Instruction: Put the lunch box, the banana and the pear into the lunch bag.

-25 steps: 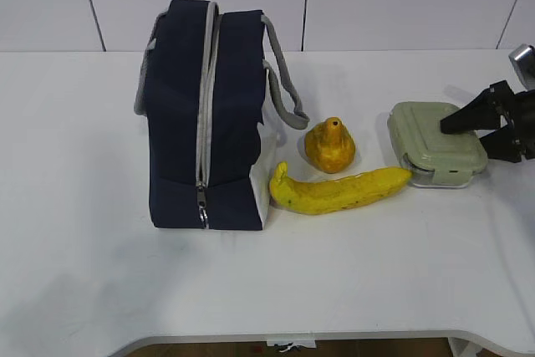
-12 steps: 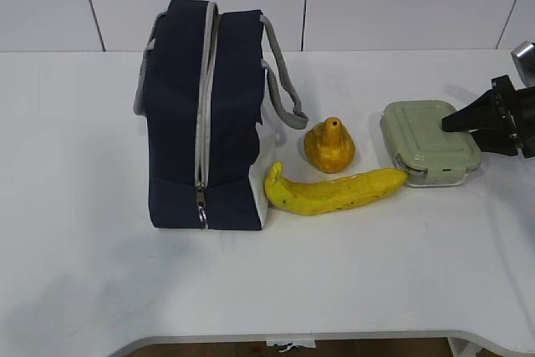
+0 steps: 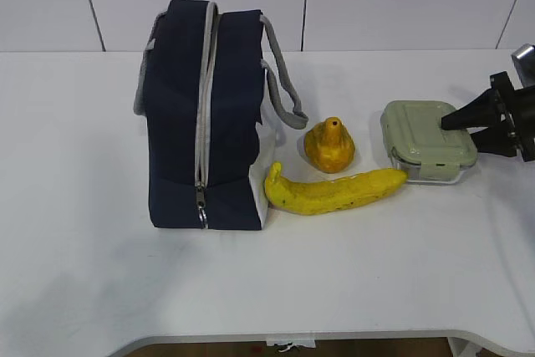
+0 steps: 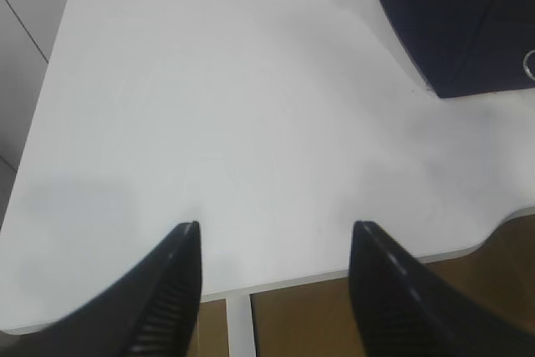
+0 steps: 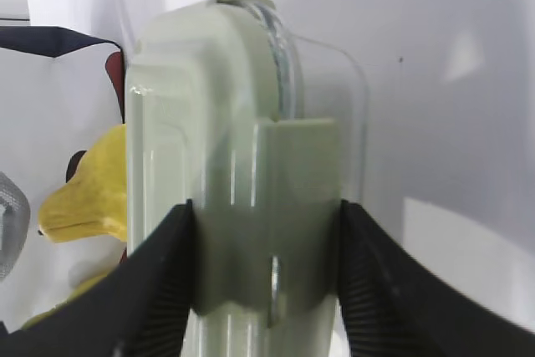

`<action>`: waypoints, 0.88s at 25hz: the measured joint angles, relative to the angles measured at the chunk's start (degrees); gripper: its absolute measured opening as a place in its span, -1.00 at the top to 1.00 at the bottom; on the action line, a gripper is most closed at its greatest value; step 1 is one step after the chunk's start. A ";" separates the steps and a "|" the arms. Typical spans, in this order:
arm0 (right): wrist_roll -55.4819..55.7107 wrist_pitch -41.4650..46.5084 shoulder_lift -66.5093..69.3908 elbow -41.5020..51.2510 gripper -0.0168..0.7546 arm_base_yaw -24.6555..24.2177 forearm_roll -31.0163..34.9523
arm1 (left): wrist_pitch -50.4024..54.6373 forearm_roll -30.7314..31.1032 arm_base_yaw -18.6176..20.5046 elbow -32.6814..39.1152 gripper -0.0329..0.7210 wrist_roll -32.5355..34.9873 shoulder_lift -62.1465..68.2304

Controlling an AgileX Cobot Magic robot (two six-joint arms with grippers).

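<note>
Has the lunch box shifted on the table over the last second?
Yes. The lunch box has slid left, toward the pear, with the right gripper at its right end.

Left of the lunch bag (image 3: 206, 114) the table (image 3: 75, 206) lies bare. On its right, the banana (image 3: 334, 191) touches its base and reaches the lunch box (image 3: 428, 140); the pear (image 3: 330, 147) fills the pocket behind, under the drooping handle (image 3: 284, 81).
</note>
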 joint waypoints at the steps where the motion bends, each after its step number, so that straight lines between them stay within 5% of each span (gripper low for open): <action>1: 0.47 0.00 0.00 0.00 -0.01 0.00 0.00 | 0.00 0.00 0.00 0.00 -0.23 0.00 0.00; 10: 7.90 -1.64 -5.65 0.11 -0.01 0.00 -6.81 | 0.00 -0.19 0.00 0.00 -0.23 0.00 0.00; 19: 13.69 -1.40 -15.38 0.11 -0.01 0.00 -6.93 | 0.00 -2.61 0.00 0.00 -0.17 0.00 3.07; 22: 15.24 -1.17 -18.06 0.20 -0.01 0.00 -6.72 | 0.19 -7.40 0.00 -0.88 -0.14 0.00 6.64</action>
